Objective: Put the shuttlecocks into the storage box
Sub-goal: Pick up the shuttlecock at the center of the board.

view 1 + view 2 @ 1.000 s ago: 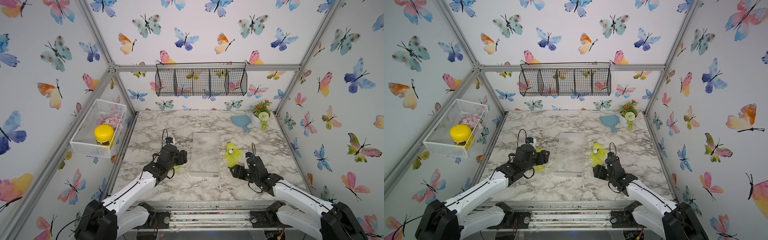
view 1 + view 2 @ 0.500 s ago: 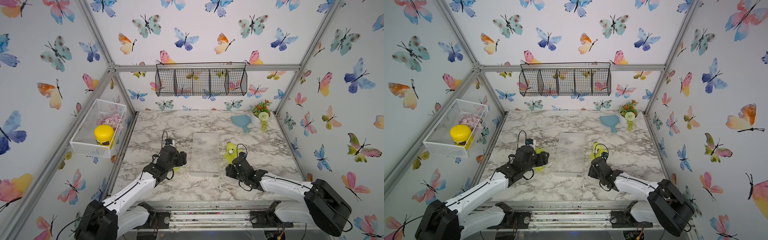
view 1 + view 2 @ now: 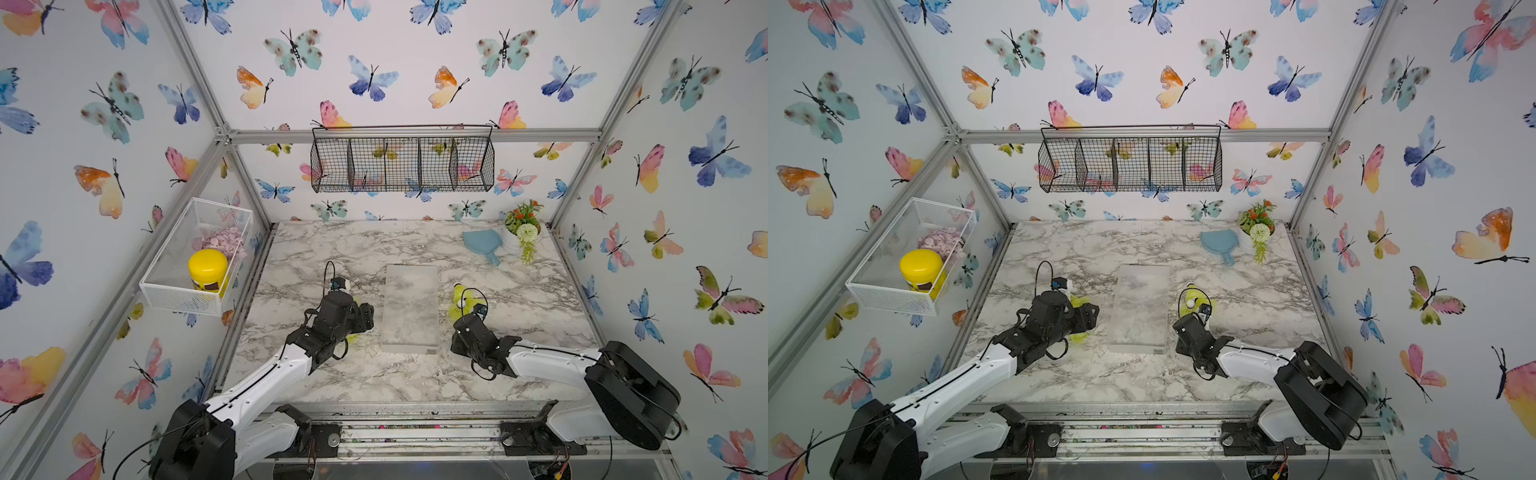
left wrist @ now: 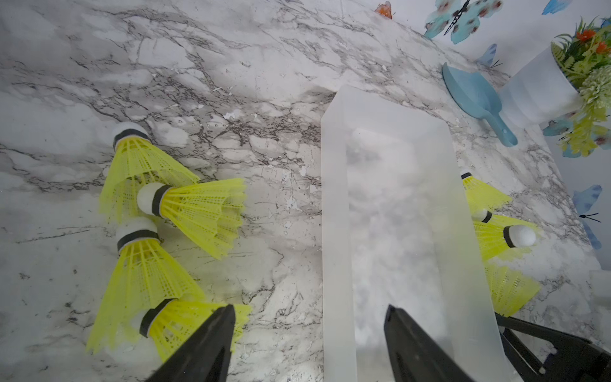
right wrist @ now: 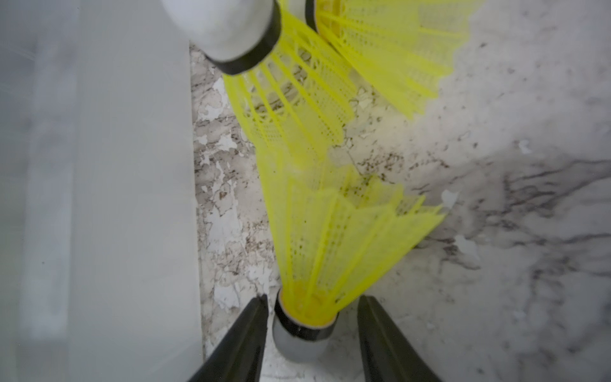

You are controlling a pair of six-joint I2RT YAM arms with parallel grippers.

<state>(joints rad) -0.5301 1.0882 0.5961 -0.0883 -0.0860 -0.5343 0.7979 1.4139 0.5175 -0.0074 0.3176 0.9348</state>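
Straddling one lattice-skirted, round-tipped shuttlecock [image 5: 330,238], the right hand [image 5: 313,297] gapes.

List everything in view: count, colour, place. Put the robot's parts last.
table: one, white-grey marble, under everything.
box: one, frosted clear, table centre.
shuttlecocks: at least seven, yellow; four on the box's left-arm side, at least three on its right-arm side.
scoop: one, blue, far right corner.
plant: one, green in white pot, beside the scoop.
wire basket: one, black, back wall.
mesh basket: one, white, left wall.
jar: one, yellow, in the mesh basket.
pink pieces: a pile, beside the jar.
left gripper: one, black, open, empty, at the box's left wall.
right gripper: one, black, open around a shuttlecock's tip.
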